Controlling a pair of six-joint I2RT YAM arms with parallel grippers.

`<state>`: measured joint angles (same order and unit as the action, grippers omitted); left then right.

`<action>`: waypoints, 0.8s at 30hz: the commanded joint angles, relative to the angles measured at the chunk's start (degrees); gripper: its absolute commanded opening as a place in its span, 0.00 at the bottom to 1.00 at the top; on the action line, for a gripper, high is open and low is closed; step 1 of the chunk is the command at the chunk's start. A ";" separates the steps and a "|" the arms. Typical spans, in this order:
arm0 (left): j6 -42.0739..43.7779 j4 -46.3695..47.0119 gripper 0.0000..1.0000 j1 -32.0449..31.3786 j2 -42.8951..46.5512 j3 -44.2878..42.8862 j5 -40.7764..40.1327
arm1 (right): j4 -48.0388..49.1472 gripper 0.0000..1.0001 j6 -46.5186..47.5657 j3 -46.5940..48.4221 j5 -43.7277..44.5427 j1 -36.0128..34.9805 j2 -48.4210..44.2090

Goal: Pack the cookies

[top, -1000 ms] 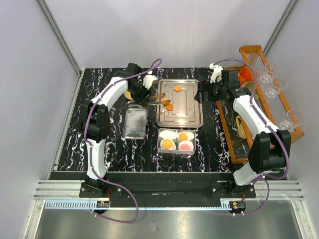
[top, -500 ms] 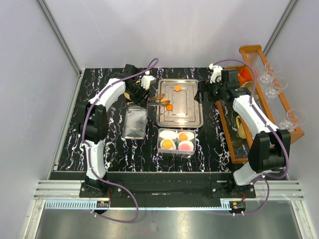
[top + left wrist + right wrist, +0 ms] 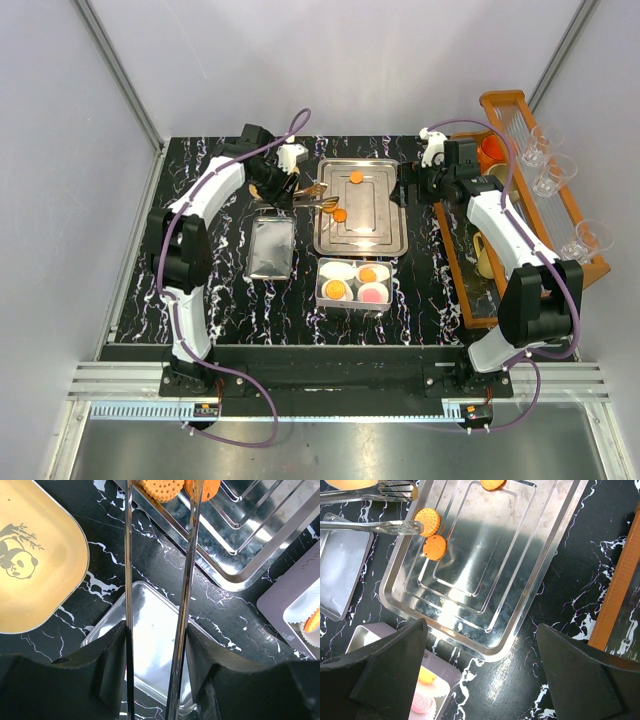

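1. Cookies (image 3: 427, 521): the nearest orange one lies flat on the metal tray (image 3: 485, 565), straight ahead of the left claw (image 3: 157, 677). It sits between the spread tips of the tongs (image 3: 128, 580), up against one blade.
2. A second orange cookie (image 3: 435, 547) lies just outside that same blade, close beside the first.
3. The tongs' long axis runs from the left claw out over the tray's edge, so the likely next move is simply to close the blades on the first cookie.
4. The left claw is pressed onto the tongs' handles. The right claw (image 3: 481, 630) hangs spread and holding nothing over the tray's opposite side, farther from both cookies.
5. The left arm is therefore the nearer one.
6. Count: three orange cookies are on the tray, the third (image 3: 492, 484) well beyond the tongs' tips.
7. The box (image 3: 280, 597), off to one side of the left claw, has four paper cups: two hold orange cookies, one holds a pink cookie, and one (image 3: 337, 270) looks unfilled.
8. One lid (image 3: 150, 645) lies on the surface directly under the left claw.
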<state>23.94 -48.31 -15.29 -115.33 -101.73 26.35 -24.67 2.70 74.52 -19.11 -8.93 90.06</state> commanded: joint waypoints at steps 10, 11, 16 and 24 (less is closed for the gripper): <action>1.90 1.47 0.49 0.44 3.18 1.98 0.11 | 2.16 1.00 0.03 -0.25 -0.49 0.23 -0.41; 2.16 1.47 0.49 0.44 3.09 2.06 -0.07 | 2.08 1.00 0.03 -0.25 -0.40 0.23 -0.33; 2.77 1.47 0.49 0.44 2.92 2.33 -0.68 | 2.08 1.00 0.03 -0.25 -0.40 0.31 -0.41; 3.30 1.56 0.49 0.44 1.95 1.98 -1.48 | 2.08 1.00 0.11 -0.25 -0.40 0.32 -0.41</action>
<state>25.96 -48.31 -15.27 -115.31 -99.24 25.28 -24.67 2.70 74.17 -19.09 -8.93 90.06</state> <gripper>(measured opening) 0.493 0.994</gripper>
